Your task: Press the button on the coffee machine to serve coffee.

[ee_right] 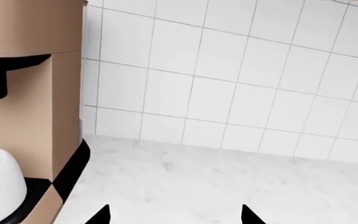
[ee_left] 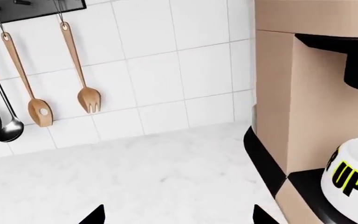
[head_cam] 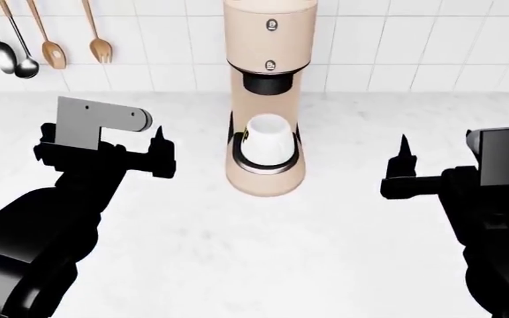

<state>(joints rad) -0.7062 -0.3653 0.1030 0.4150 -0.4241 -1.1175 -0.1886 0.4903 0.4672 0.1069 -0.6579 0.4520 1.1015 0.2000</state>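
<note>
The coffee machine is a tall beige cylinder at the back middle of the counter. It has two small dark buttons on its front, an upper button and a lower button. A white cup stands on its black-ringed tray under the black spout collar. My left gripper is open and empty, left of the machine and apart from it. My right gripper is open and empty to the machine's right. The left wrist view shows the machine's side and the cup beyond the left gripper. The right wrist view shows the machine beyond the right gripper.
Metal and wooden spoons and a wooden fork hang on the white tiled wall at the back left, and they also show in the left wrist view. The white marble counter stretches in front of and on both sides of the machine.
</note>
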